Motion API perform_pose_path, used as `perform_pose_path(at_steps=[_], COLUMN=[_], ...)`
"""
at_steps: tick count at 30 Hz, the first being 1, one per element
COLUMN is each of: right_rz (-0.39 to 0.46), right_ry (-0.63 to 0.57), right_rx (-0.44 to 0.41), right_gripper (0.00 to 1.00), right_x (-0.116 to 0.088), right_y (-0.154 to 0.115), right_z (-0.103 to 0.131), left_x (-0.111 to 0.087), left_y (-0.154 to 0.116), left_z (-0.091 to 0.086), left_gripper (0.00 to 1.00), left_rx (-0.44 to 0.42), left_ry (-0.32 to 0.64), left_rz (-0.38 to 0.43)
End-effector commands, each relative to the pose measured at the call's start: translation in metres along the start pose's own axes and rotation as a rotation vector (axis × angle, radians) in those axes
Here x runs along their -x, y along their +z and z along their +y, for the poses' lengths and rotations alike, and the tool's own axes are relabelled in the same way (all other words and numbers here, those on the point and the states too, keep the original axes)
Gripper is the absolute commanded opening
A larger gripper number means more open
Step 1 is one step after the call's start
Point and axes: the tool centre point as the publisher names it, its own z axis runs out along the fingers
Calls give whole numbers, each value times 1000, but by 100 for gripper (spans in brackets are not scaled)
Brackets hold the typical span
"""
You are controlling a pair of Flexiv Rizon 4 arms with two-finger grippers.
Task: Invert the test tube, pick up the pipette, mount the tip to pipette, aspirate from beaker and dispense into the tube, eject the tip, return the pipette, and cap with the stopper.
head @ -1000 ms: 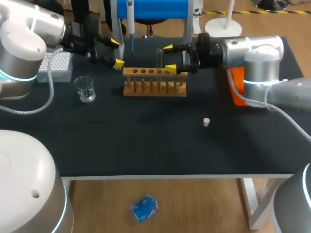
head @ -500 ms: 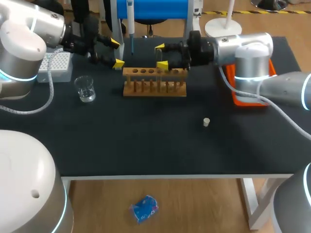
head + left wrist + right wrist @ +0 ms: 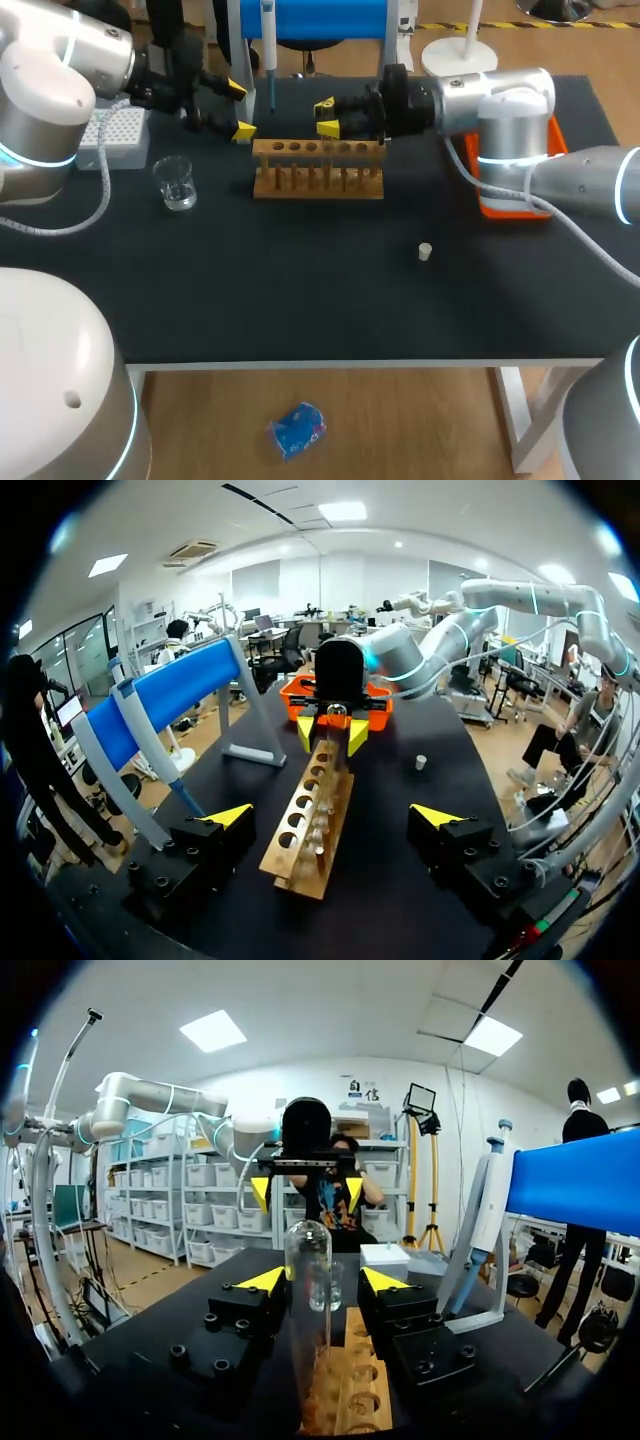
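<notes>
Test tube (image 3: 307,1260) upside down in wooden rack (image 3: 318,172) near table's far edge; right gripper (image 3: 326,116) straddles it, fingers parted, gap showing on one side, not clamped; left gripper (image 3: 240,110) spread wide, holding nothing, just off rack's left end; beaker (image 3: 176,184) toward left edge; stopper (image 3: 425,250) mid-table.

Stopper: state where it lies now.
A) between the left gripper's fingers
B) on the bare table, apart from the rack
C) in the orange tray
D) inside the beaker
B: the small white stopper lies alone on the dark table, well clear of the wooden rack.
</notes>
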Motion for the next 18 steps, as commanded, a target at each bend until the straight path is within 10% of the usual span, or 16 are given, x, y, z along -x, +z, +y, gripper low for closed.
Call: perform_pose_path(at_steps=[1, 18], right_rz=[3, -7], right_ry=[-1, -2], right_rx=[3, 3], right_gripper=[38, 29], right_x=[0, -7], right_y=[1, 3], right_z=[-1, -2], left_x=[1, 1], left_y=[0, 0], left_z=[0, 0], left_gripper=[100, 100], left_rx=[1, 1], left_ry=[0, 0], left_rz=[3, 3])
